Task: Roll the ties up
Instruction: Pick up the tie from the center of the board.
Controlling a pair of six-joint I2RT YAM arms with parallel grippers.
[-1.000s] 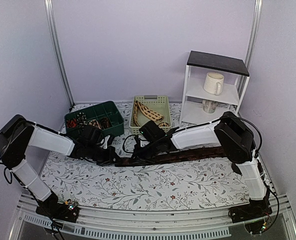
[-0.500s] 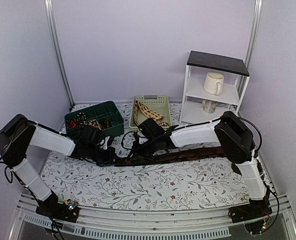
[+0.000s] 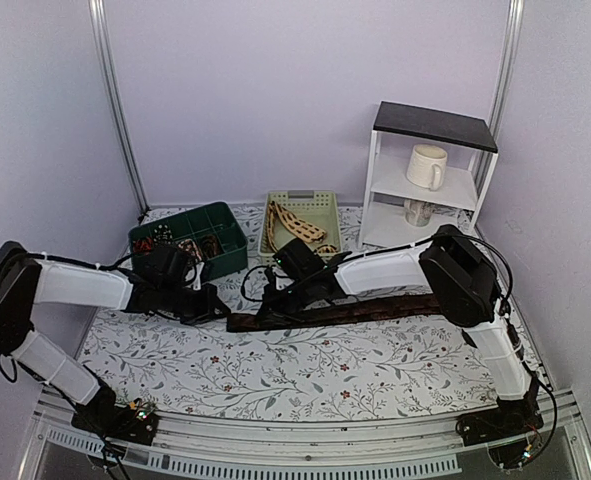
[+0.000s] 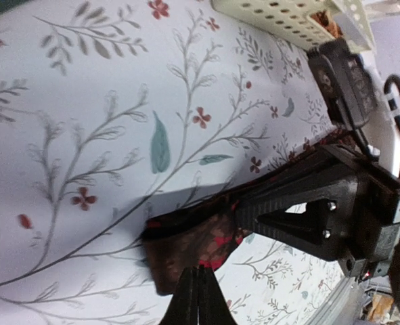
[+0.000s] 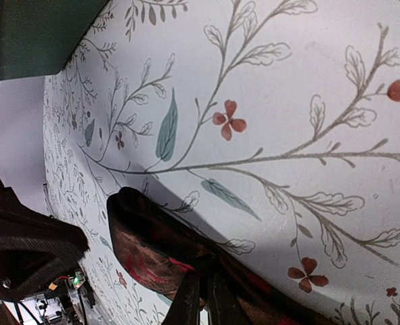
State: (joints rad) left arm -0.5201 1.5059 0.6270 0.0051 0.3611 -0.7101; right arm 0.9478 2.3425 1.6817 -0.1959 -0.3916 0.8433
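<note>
A dark brown tie [image 3: 355,310] with red markings lies stretched across the mat, its left end folded over [image 4: 193,240]. My right gripper [image 3: 273,302] is down on that folded end. In the right wrist view its fingers [image 5: 201,277] are pinched on the fabric [image 5: 145,250]. My left gripper [image 3: 213,305] sits just left of the tie's end, shut. Its tips [image 4: 200,271] hover above the tie's near edge, and no fabric shows between them. A beige tie [image 3: 297,225] lies in the pale basket. Small coiled ties [image 3: 185,245] sit in the green bin.
The green bin [image 3: 225,225] and the pale basket [image 3: 323,205] stand at the back of the mat. A white shelf unit [image 3: 375,180] at the back right holds a cream mug [image 3: 427,165] and a cup [image 3: 418,212] below it.
My left arm has drawn back to the left and the tie's end has slid slightly left. The right gripper's fingers have closed on the fold.
</note>
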